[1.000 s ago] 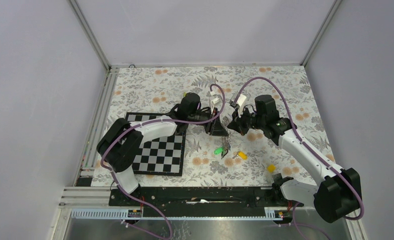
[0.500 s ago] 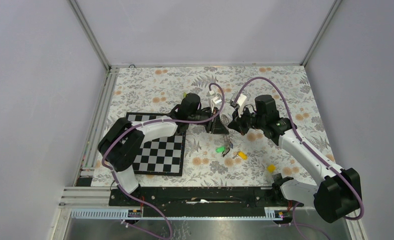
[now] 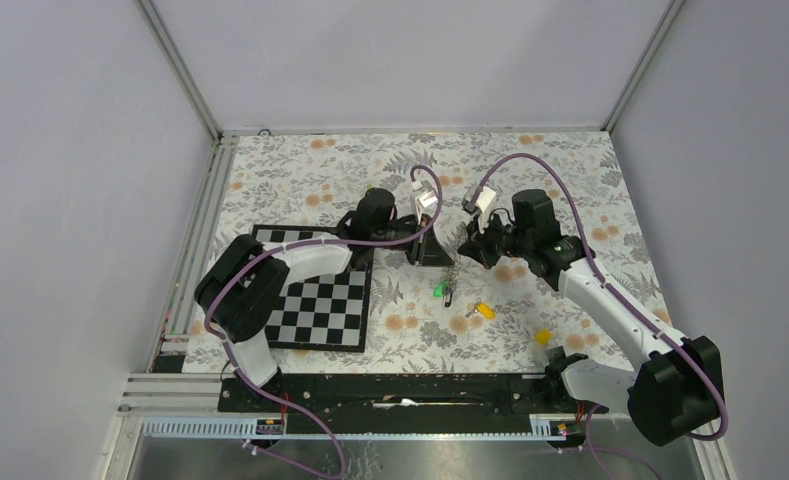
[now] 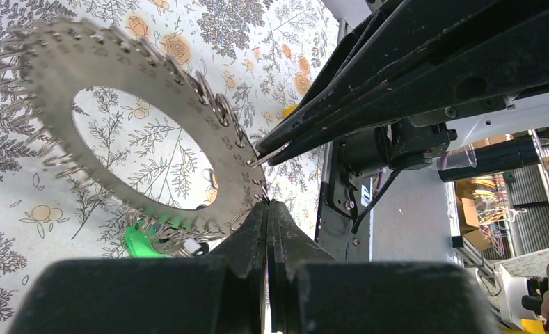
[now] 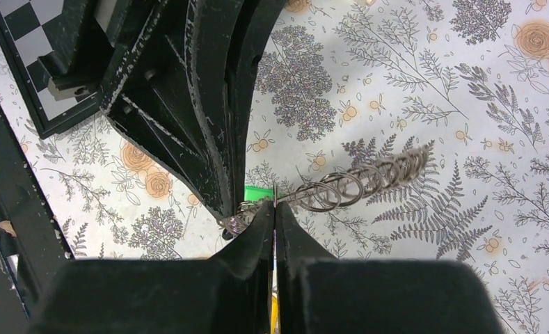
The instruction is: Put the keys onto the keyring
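Note:
The keyring (image 4: pixel 219 156) is a flat grey metal loop edged with small wire rings, held off the table between both grippers. My left gripper (image 4: pixel 268 203) is shut on its lower rim. My right gripper (image 5: pixel 274 206) is shut on the rim too, and its fingers (image 4: pixel 341 104) reach in from the upper right. Seen edge-on, the keyring (image 5: pixel 355 182) shows as a row of wire loops. A green key (image 4: pixel 139 242) hangs from the rim, also visible as the green key (image 3: pixel 438 290) below the keyring (image 3: pixel 450 270). An orange-yellow key (image 3: pixel 485 310) lies loose on the cloth.
A black-and-white chessboard (image 3: pixel 320 300) lies left of the grippers on the floral cloth. Another yellow piece (image 3: pixel 543 337) sits near the right arm's base. The black base rail (image 3: pixel 410 392) runs along the near edge.
My left gripper's jaws have closed onto the keyring's rim. The keyring and the green key have shifted slightly away from the near edge. The right gripper has stayed shut.

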Available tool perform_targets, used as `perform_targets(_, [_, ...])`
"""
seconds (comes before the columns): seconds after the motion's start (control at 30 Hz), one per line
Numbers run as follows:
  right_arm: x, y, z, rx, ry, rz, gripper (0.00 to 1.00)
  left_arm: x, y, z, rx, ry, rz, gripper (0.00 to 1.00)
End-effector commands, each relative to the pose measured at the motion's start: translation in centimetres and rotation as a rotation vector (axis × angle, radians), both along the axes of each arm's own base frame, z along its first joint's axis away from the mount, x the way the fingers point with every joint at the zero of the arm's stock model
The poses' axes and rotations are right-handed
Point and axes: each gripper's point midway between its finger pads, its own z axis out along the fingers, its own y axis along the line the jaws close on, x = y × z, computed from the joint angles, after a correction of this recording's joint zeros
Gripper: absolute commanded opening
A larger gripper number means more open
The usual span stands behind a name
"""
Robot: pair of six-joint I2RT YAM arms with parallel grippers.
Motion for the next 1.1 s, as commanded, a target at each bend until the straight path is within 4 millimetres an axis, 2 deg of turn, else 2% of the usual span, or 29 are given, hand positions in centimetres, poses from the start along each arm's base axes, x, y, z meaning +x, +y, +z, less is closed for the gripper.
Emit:
perform_targets(0.0, [0.7, 0.1, 1.1, 0.014, -0.062, 0.003, 0.0, 0.6, 0.5, 2.1, -0.063, -0.065, -0.007, 0.0])
perform_targets(0.23, [0.7, -0.1, 1.0, 0.005, -0.072, 0.006, 0.02, -0.5, 1.2, 3.9, -0.137, -0.068, -0.065, 0.0])
perform_targets(0.67, [0.7, -0.4, 0.6, -0.016, -0.071, 0.009, 0.0, -0.3, 1.8, 5.4, -0.15, -0.125, -0.082, 0.0])
perform_targets(0.97, [0.6, -0.2, 0.8, -0.008, -0.061, 0.019, 0.0, 0.0, 1.9, 5.1, -0.129, -0.118, -0.07, 0.0])
perform_targets(1.07, [0.5, -0.1, 1.1, 0.004, -0.055, 0.017, 0.0, 1.1, 1.9, 4.4, -0.081, -0.135, -0.013, 0.0])
